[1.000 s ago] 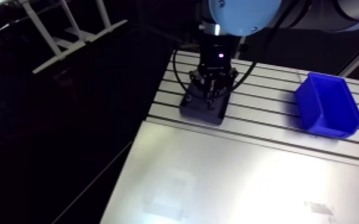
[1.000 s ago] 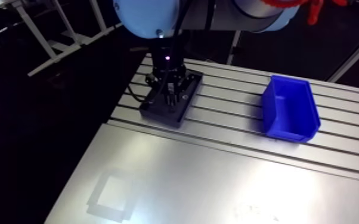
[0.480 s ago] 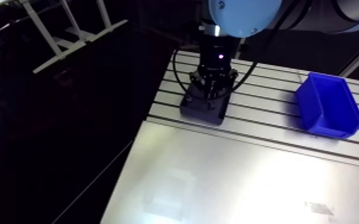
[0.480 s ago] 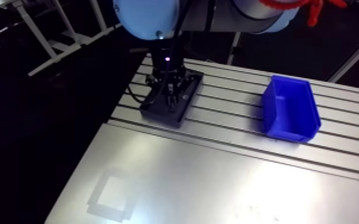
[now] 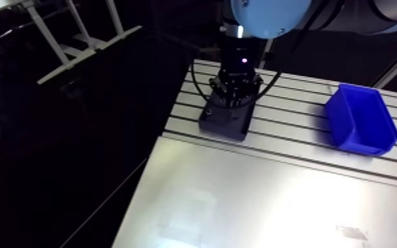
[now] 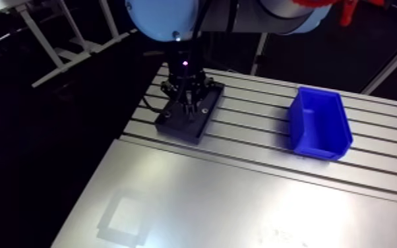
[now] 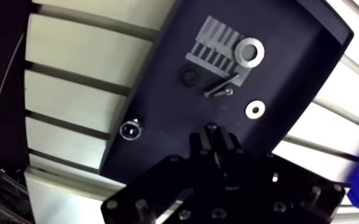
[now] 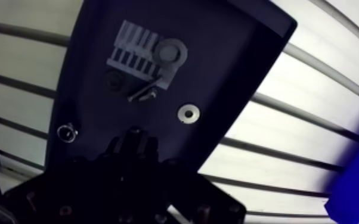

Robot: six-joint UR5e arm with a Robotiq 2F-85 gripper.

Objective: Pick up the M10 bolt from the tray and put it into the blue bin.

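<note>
Gripper poised over the parts tray, the bolt not yet lifted
The slotted table carries the blue bin and, well apart from it, the black tray. The gripper hangs above one end of the tray with its jaws pressed together. Ahead of it on the tray floor lie a grey barred label, a large washer at the label's corner, the bolt on its side just beside that washer, a dark ring, a small washer between bolt and gripper, and a small round metal piece near the tray's edge
</note>
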